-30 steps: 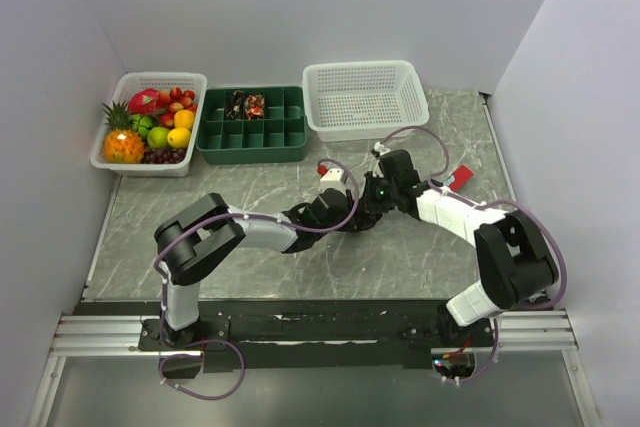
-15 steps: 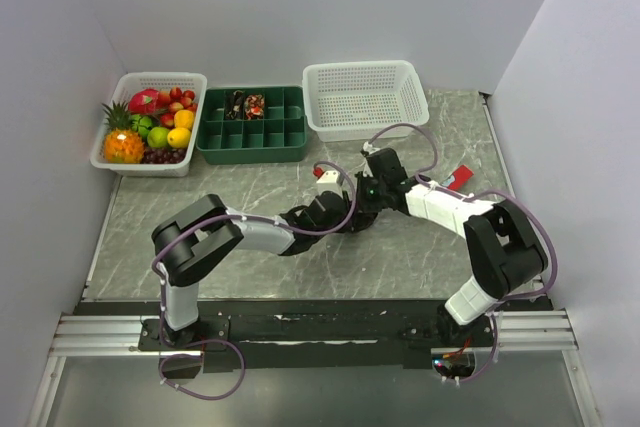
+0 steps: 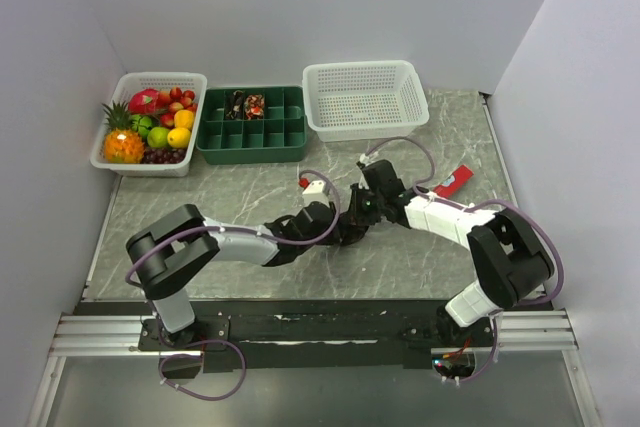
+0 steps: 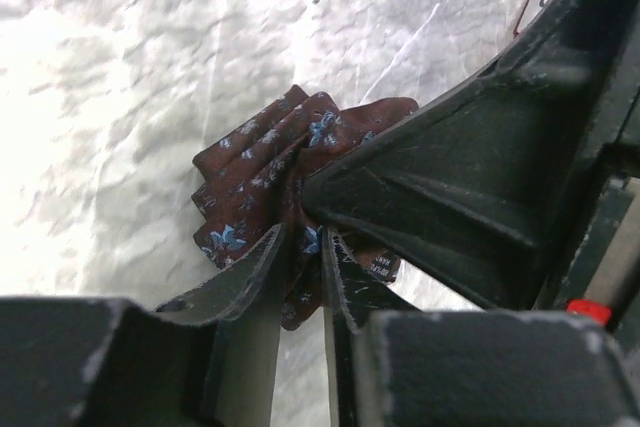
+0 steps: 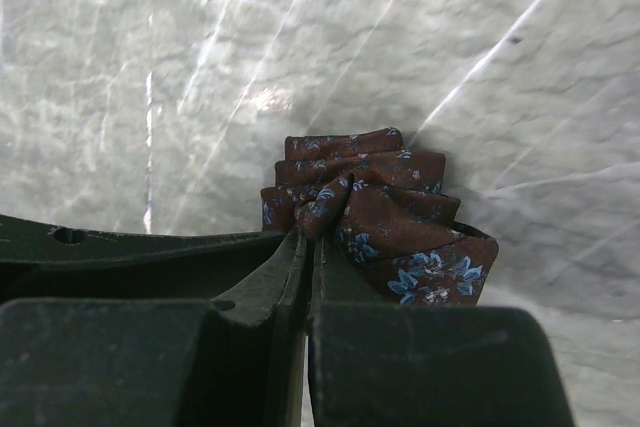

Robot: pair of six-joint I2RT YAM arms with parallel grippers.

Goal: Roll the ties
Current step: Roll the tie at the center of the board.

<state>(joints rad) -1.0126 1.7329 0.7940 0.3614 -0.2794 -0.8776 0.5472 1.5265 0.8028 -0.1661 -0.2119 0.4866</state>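
Soft, light, slippery tie (image 5: 390,207), bunched half-rolled where both grippers meet. The left gripper (image 4: 305,252) is nearly closed, pinching a fold; right gripper (image 5: 310,242) clamped tight on the wad's edge. Grip the outer wraps or it'll likely unfurl. The red bar (image 3: 453,181) sits behind the right gripper, white basket (image 3: 366,125) and green tray (image 3: 250,155) well beyond; nothing blocking.

Two jointed arms are seen: the left arm (image 3: 235,243) and the right arm (image 3: 442,217) are each built of white tubular links joined by bulky matt black housings. Thin lilac-grey cables (image 3: 405,141) are looped loosely along both. The left gripper (image 4: 300,239) and the right gripper (image 5: 308,239) are formed of black moulded plastic fingers, scuffed with pale scratches.
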